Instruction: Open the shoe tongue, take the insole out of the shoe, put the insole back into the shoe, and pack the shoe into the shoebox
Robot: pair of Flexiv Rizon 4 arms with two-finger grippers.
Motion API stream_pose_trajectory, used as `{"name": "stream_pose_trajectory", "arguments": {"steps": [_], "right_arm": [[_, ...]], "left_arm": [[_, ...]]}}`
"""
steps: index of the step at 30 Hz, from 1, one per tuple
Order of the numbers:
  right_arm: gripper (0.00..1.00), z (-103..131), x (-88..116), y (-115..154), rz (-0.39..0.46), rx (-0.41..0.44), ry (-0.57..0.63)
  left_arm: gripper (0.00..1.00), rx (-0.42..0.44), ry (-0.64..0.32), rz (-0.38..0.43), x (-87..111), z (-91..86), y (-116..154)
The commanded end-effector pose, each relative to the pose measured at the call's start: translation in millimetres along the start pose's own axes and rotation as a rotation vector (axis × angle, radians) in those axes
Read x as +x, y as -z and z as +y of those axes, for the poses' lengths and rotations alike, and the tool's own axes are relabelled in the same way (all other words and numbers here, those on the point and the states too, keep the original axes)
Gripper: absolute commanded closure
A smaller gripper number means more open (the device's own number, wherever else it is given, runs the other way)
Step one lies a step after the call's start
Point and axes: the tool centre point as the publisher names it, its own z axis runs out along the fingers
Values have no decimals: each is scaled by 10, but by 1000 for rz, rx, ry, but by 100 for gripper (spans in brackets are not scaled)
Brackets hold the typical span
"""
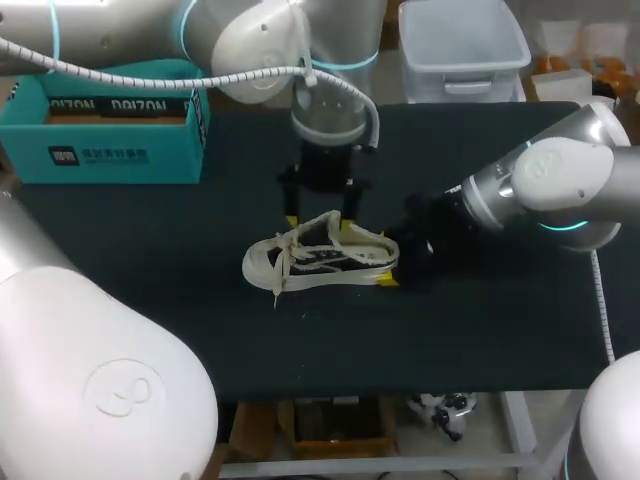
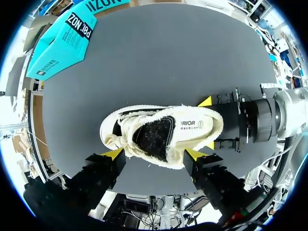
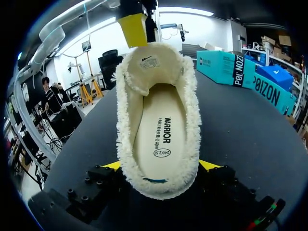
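Shoe [image 1: 320, 258] sits on the black table [image 1: 150, 250], well apart from the teal shoebox [image 1: 110, 120], its heel squeezed between the right gripper's [image 3: 160, 166] fingers, while the left gripper [image 2: 154, 154] hangs over its middle, fingers spread wide.

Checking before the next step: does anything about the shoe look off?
Nothing stands out: the shoe sits upright on the table, insole flat inside, only its laces trailing loose.

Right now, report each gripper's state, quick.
Left gripper: open, fingers spread alongside the shoe.
Right gripper: closed on the shoe's heel.
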Motion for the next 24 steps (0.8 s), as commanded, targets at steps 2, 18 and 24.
{"name": "stream_pose_trajectory", "arguments": {"steps": [2, 18, 24], "right_arm": [[100, -63, 4, -57, 1, -2, 1], [100, -63, 4, -57, 1, -2, 1], [100, -63, 4, -57, 1, -2, 1]], "left_arm": [[36, -9, 7, -58, 129, -21, -55], [100, -10, 53, -109, 42, 19, -240], [100, -5, 68, -49, -165, 5, -220]]}}
